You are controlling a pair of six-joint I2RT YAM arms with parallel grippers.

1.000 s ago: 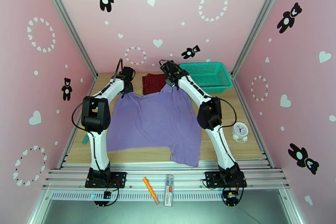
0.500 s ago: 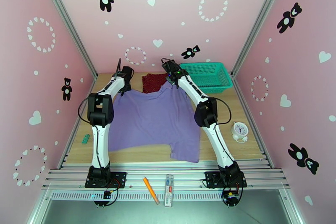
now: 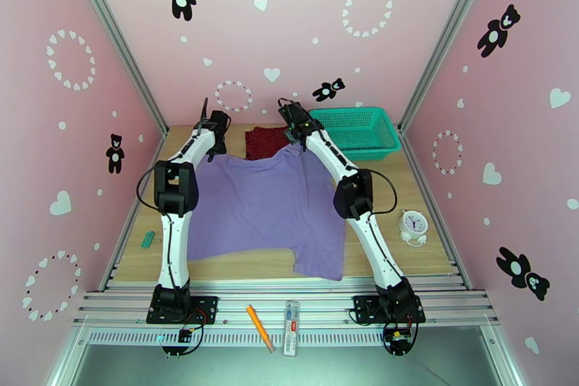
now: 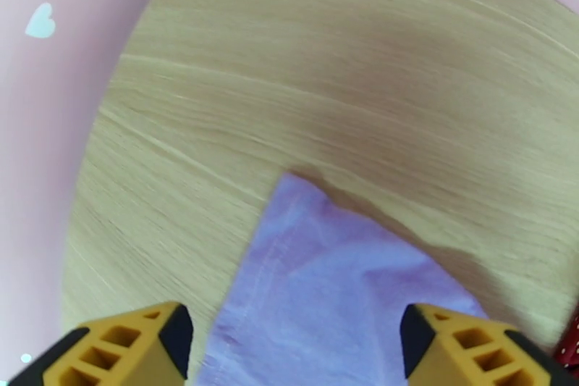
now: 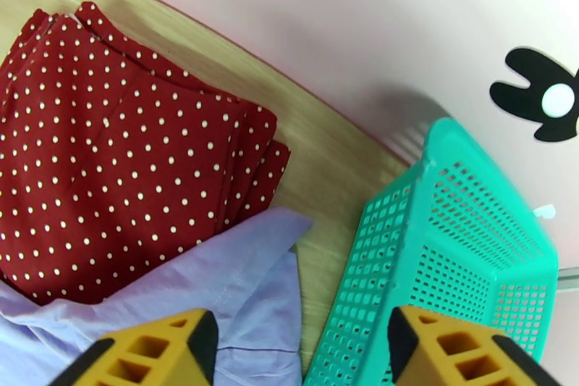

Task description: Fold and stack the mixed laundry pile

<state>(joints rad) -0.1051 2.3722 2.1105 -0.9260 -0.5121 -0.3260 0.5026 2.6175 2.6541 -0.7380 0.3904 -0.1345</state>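
While both arms stretch to the far side of the wooden table (image 3: 405, 185), the lavender T-shirt (image 3: 264, 206) lies spread flat across its middle, with its near right corner reaching down to the table's near edge. The left gripper (image 3: 215, 140) sits at the shirt's far left corner. In the left wrist view this gripper (image 4: 289, 340) has its yellow fingertips (image 4: 155, 340) spread wide, gripping nothing. The pointed corner of the shirt (image 4: 340, 293) lies flat on bare wood (image 4: 326, 76) between and beyond them. Whether either fingertip touches the fabric cannot be told.

The right gripper (image 3: 293, 135) sits at the shirt's far right corner. Seen from its own wrist, this gripper (image 5: 297, 344) is likewise released, yellow fingertips (image 5: 174, 351) well apart, with a loose fold of the shirt (image 5: 239, 286) lying below the gap. That fold overlaps the near edge of the dark red cloth with white dots (image 5: 123, 163), which is folded in layers. This cloth (image 3: 264, 143) rests near the back wall, between the two grippers. The teal mesh basket (image 5: 449, 250) stands just beside the right fingertip. From above, the basket (image 3: 358, 130) sits in the far right corner of the table, apart from the red cloth. A small white clock (image 3: 414, 227) stands on the table's right side, clear of the shirt.
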